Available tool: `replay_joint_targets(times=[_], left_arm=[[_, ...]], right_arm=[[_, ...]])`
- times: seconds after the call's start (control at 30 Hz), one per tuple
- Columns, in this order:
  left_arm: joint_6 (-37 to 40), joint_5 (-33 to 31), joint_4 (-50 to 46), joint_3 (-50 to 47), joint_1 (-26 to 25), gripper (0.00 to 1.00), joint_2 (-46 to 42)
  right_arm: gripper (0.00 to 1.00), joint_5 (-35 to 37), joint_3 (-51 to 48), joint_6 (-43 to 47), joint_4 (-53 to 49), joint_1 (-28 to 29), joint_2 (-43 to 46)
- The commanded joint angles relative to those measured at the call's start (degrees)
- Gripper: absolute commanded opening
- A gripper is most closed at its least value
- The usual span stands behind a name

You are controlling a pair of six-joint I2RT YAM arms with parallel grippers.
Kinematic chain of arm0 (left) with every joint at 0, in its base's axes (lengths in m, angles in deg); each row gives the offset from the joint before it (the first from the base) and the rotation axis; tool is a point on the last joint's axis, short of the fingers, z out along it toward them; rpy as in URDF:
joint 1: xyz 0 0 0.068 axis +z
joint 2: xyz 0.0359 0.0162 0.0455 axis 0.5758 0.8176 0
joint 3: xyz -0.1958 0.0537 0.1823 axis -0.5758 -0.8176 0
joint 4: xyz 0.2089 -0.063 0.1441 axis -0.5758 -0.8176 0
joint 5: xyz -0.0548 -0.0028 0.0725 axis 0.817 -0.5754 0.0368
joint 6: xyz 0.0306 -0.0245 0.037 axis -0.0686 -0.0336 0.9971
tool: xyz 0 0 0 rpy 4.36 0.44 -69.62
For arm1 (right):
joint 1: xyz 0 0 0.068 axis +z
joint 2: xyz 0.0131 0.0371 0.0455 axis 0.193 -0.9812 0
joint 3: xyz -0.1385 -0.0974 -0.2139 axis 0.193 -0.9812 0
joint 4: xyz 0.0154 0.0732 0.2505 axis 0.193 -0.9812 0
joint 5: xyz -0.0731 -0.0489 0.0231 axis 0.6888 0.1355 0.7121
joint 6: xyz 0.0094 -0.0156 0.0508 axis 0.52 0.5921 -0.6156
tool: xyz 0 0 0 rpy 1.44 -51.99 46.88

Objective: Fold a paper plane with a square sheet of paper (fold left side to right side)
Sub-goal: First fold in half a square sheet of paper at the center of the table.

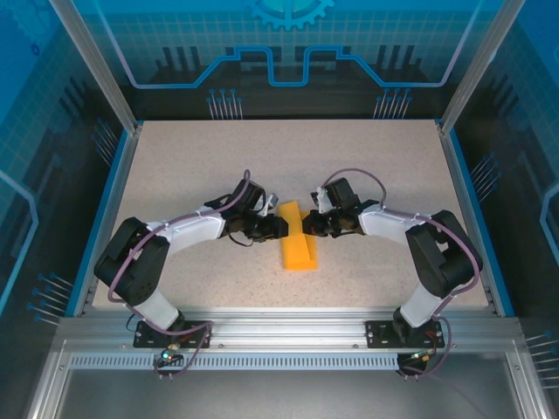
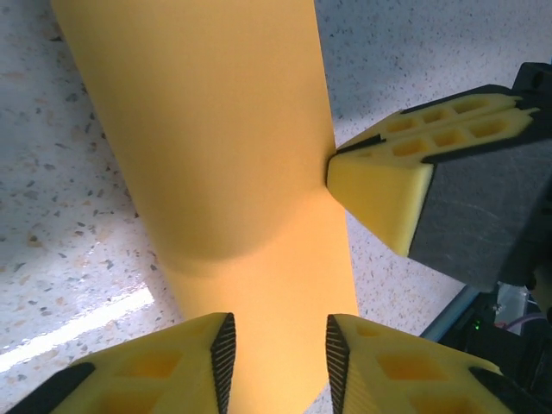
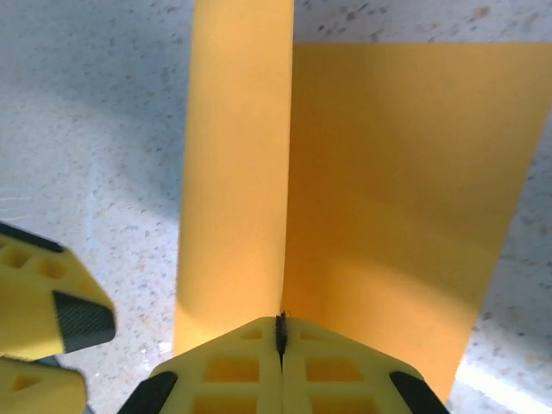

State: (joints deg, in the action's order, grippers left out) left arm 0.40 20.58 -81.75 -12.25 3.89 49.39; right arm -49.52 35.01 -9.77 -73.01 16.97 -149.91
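The orange sheet of paper [image 1: 298, 238] lies at the centre of the speckled bench [image 1: 175, 166], folded into a long narrow strip running from upper left to lower right. The two arms meet over its upper half. In the left wrist view the left pincer [image 2: 276, 345] stands released, its yellow fingers [image 2: 181, 366] parted at the bottom of the frame with the paper showing flat between them. The right pincer [image 3: 281, 341] is clenched, fingertips pressed together on the paper's edge, where the line between a raised flap on the left and the flat layer on the right runs into them.
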Motion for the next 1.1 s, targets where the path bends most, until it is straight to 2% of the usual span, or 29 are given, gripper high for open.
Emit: replay_joint_targets(times=[0.0,0.13,0.4,0.7,1.07], left_arm=[[0.87,-2.85,-3.97,1.53,-0.46,0.42,0.28],[-0.07,-3.16,-4.29,3.07,-0.45,0.50,2.74],[-1.92,-2.89,-3.70,5.57,-0.89,0.56,7.07],[-2.46,-3.98,-4.92,9.24,-2.36,0.56,11.94],[-1.87,-6.85,-7.98,11.71,-3.49,0.51,15.70]], right_arm=[[0.03,4.20,1.84,1.92,-4.57,0.53,-0.98],[0.02,6.42,1.90,2.31,-5.81,0.61,-1.36],[0.02,9.35,2.61,3.15,-9.15,1.04,-1.83],[0.03,9.84,2.91,3.15,-9.60,1.76,-2.73],[0.04,10.25,2.63,3.16,-10.05,1.96,-3.21]])
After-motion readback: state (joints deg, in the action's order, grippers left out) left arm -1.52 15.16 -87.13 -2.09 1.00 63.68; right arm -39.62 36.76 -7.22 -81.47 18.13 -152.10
